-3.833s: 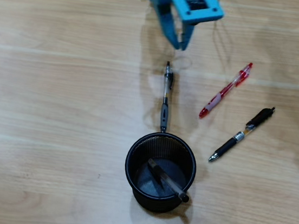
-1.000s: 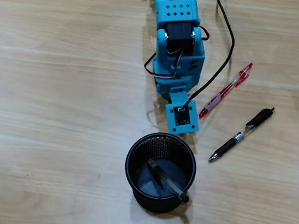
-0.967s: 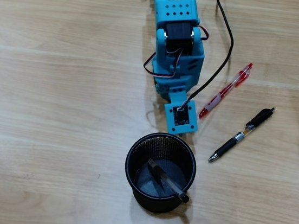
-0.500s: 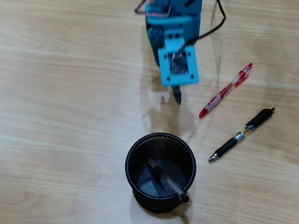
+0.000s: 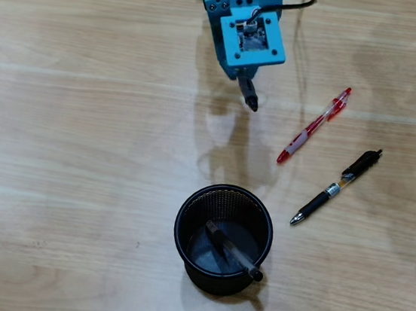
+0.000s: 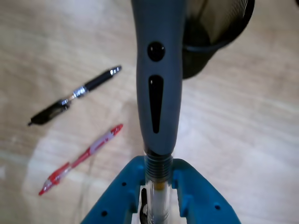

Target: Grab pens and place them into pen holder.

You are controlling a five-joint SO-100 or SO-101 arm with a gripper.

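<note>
Landmark: the round black wire-mesh pen holder (image 5: pixel 222 238), a squat cup with a solid smooth rim and a dark flat base, standing on the pale wood-grain table (image 5: pixel 72 146).

Overhead view: inside the cup one slim clear-barrelled pen with a black cap (image 5: pixel 232 253) lies slanted, its lower end at the rim on the cup's lower right side.

Straight up the picture from the cup, well apart from it, sits the light-blue plastic gripper (image 5: pixel 247 73), blocky, with screw holes and a small square camera board on its face. A dark pointed pen end (image 5: pixel 250 98) sticks out below it, aimed toward the cup.

Wrist view: the blue fingers (image 6: pixel 122 186) are closed on the slim clear pen with a grey rubber sleeve (image 6: pixel 157 79). The clear barrel and a ribbed collar sit pinched between them; the matte grey sleeve, with one round and one long black inlay, runs away toward the cup (image 6: pixel 216 28), whose mesh wall shows at the top of the picture.

Overhead view: up and right of the cup, on the table, lies the slim red-and-white pen (image 5: pixel 314 125), glossy, on a diagonal. Right of the cup lies the black-and-silver pen (image 5: pixel 336 187), same slant, beside the red one and not touching it. Both also show in the wrist view, left of the held pen (image 6: pixel 82 158) (image 6: pixel 74 94).
</note>
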